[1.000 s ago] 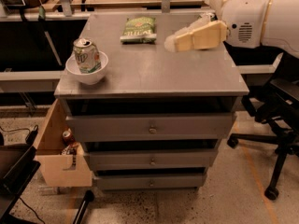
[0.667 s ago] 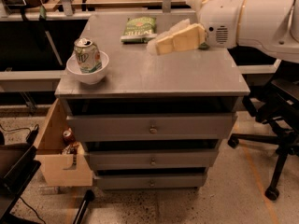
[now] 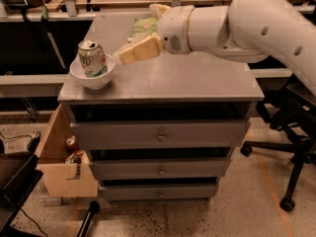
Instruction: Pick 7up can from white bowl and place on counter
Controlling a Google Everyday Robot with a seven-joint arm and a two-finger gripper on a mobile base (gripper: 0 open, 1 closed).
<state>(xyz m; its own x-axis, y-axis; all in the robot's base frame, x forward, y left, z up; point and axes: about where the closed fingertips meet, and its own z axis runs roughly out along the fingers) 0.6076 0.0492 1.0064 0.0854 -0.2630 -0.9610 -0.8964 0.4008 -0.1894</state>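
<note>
We see warm, rather dim indoor light coming from above. The white arm (image 3: 256, 23) is brightest, close to glare along its top. The gripper (image 3: 123, 57), over the counter (image 3: 197, 83) just right of the 7up can (image 3: 92, 58), glows cream-yellow. The can's silver top glints. Deep shadow fills the gaps between the drawers (image 3: 160, 135).

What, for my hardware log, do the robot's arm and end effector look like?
The arm is thick, rounded, glossy white, with small dark dots on its shell. No cables show. The end effector, over the counter beside the 7up can, is tan and wedge-shaped.
</note>
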